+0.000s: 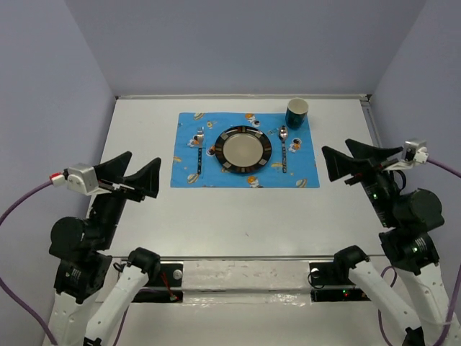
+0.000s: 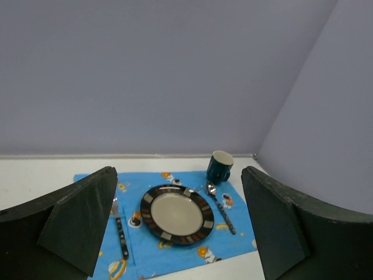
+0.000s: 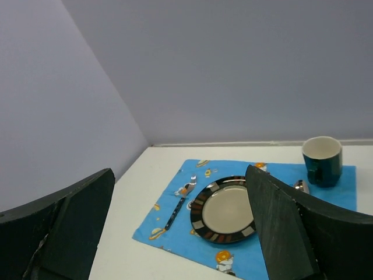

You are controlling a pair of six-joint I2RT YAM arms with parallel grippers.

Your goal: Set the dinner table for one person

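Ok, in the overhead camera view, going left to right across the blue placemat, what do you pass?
Fork → plate → spoon → dark teal mug, which stands at the mat's far right corner.

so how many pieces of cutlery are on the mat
2: a fork left of the plate and a spoon right of it, both lying on the blue placemat.

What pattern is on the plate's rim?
The plate has a dark rim with pale blocks; clearest in the left wrist view.
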